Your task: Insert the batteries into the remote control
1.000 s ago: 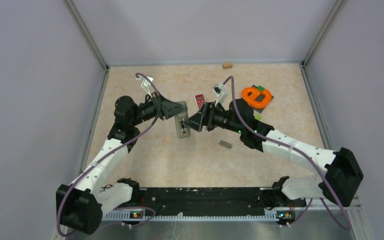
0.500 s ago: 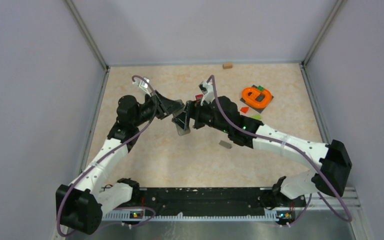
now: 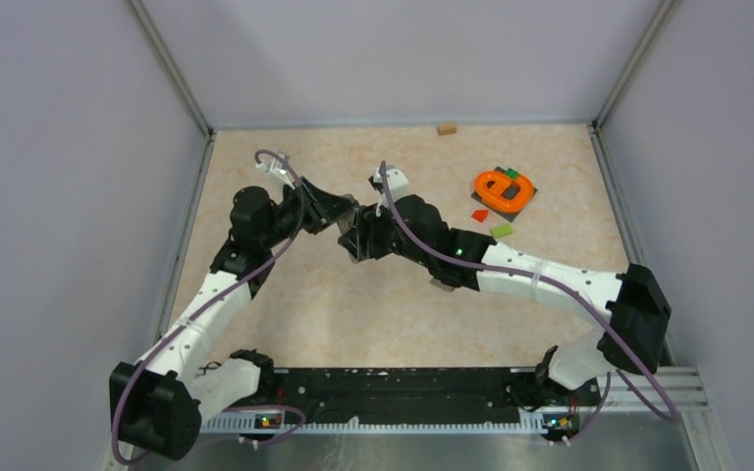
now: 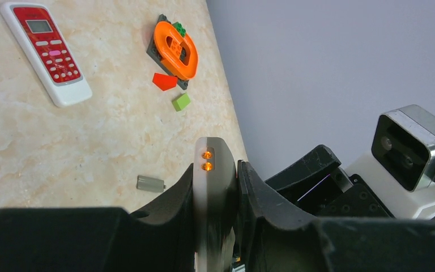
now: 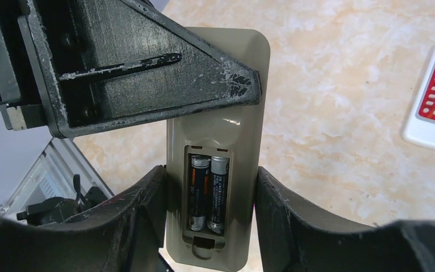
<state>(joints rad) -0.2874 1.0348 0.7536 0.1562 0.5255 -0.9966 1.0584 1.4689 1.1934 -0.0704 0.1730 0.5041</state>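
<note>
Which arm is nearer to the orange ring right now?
Right. The right arm passes the orange ring on its near side; the left arm is farther left, beyond the grey remote.

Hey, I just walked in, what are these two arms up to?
Both are holding a beige remote above the table. The left gripper clamps one end, and the right gripper has its jaws hugging the battery end. The back compartment is open, with two batteries already seated. A small grey piece, possibly the cover, lies on the table.
</note>
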